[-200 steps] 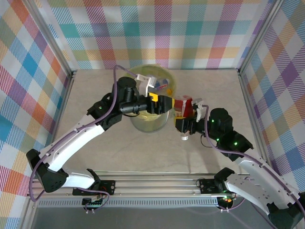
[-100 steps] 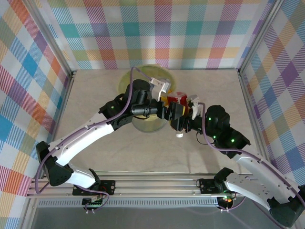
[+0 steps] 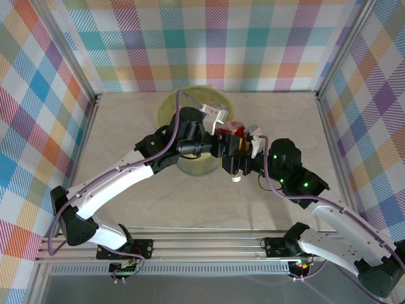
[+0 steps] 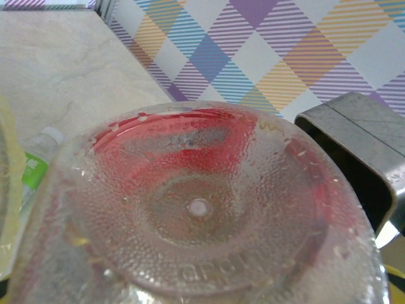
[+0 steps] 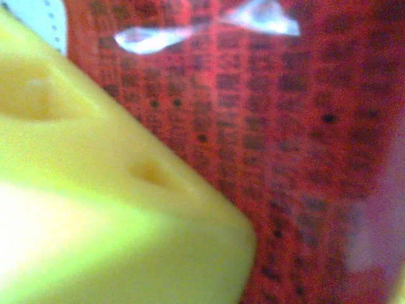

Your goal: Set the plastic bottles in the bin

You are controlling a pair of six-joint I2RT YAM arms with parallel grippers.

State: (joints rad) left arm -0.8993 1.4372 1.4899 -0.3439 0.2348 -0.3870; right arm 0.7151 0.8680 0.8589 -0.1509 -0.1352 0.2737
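Note:
A clear bottle with a red label [image 3: 235, 130] hangs cap down just right of the bin [image 3: 166, 106], its white cap [image 3: 235, 178] lowest. My right gripper [image 3: 243, 163] is opening on its body, and the red label [image 5: 285, 126] sits right against a yellow pad [image 5: 95, 190]. My left gripper [image 3: 229, 145] has reached across the bin to the same bottle. In the left wrist view the bottle's dimpled base [image 4: 202, 202] hides the left jaws. A green-labelled bottle [image 4: 28, 174] lies below beside the bag's edge [image 4: 5, 190].
The left arm covers most of the bin's opening; a strip of yellow-green rim shows behind it. A grey metal bracket [image 4: 354, 145] sits close to the right of the bottle's base. Checked walls enclose the beige table [image 3: 126, 120] on three sides.
The left gripper swung right from over the bin to the red-labelled bottle. The right gripper carried that bottle a little left and up to meet it. In the last half second the left gripper closed while the right barely moved.

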